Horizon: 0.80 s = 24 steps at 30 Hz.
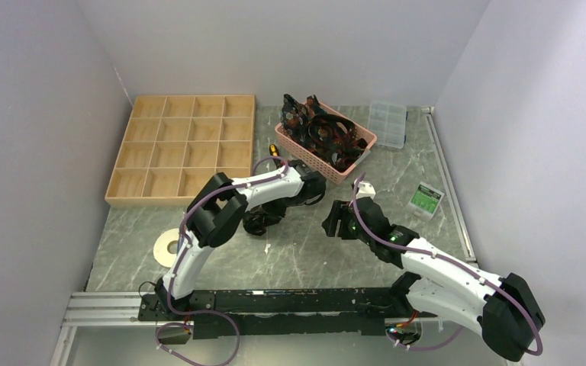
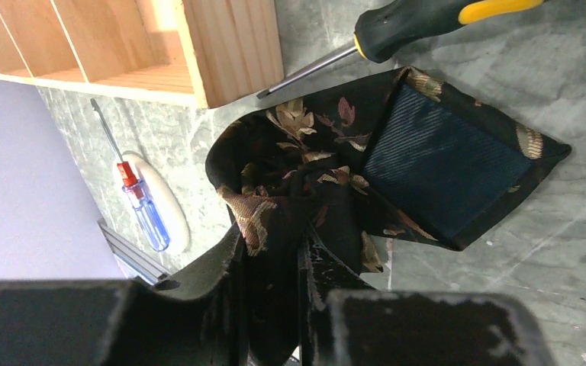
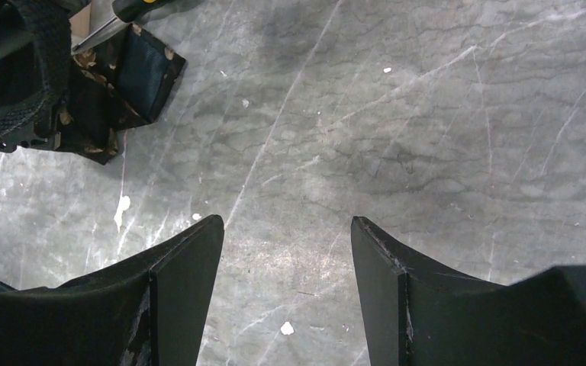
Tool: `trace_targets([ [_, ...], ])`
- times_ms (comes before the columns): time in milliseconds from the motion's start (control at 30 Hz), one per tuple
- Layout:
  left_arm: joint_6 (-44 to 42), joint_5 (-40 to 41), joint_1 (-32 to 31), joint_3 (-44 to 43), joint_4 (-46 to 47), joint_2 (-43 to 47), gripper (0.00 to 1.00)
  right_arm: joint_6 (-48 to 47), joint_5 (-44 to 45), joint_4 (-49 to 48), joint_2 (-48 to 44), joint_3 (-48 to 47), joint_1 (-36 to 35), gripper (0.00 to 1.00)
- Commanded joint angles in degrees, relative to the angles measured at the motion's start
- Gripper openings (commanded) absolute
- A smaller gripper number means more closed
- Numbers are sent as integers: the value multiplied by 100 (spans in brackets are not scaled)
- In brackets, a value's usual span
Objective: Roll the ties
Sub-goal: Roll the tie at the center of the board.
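Grey marble table (image 3: 427, 114): left gripper (image 2: 273, 248) pinches crumpled black leaf-patterned tie (image 2: 297, 152); right gripper (image 3: 286, 252) spread

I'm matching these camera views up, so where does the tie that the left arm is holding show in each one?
Top external: the tie is bunched left of centre, under the left arm.
Left wrist: centre, pinched between the jaws.
Right wrist: top left corner.
Shared landmark: the yellow-handled screwdriver beside it.
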State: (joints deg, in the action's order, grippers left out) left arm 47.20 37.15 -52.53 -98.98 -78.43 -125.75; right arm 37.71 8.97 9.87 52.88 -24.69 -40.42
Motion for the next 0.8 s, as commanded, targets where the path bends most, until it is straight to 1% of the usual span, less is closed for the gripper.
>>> trace_targets([
  [0, -10, -454, -57, -174, 584, -195, 28, 4, 41, -96, -98, 56, 30, 67],
  [133, -160, -704, -87, -110, 926, -76, 42, 4, 58, -43, -141, 69, 27, 67],
  [200, -183, -769, -128, -81, 1051, -26, 50, -1, 61, -23, -154, 77, 30, 67],
  [233, -186, -801, -136, -66, 1102, -1, 53, 4, 56, -6, -166, 76, 31, 67],
  [467, -146, -925, -160, 169, 1400, 336, 59, -22, 54, 41, -158, 61, 32, 67],
  [500, -123, -916, -156, 231, 1427, 434, 61, -34, 41, 37, -142, 53, 28, 67],
  [633, -70, -914, -153, 491, 1617, 983, 67, -52, -73, -21, -74, 31, 27, 67],
  [767, -1, -951, -151, 841, 1812, 1681, 69, -87, -296, -118, 61, -79, 33, 69],
])
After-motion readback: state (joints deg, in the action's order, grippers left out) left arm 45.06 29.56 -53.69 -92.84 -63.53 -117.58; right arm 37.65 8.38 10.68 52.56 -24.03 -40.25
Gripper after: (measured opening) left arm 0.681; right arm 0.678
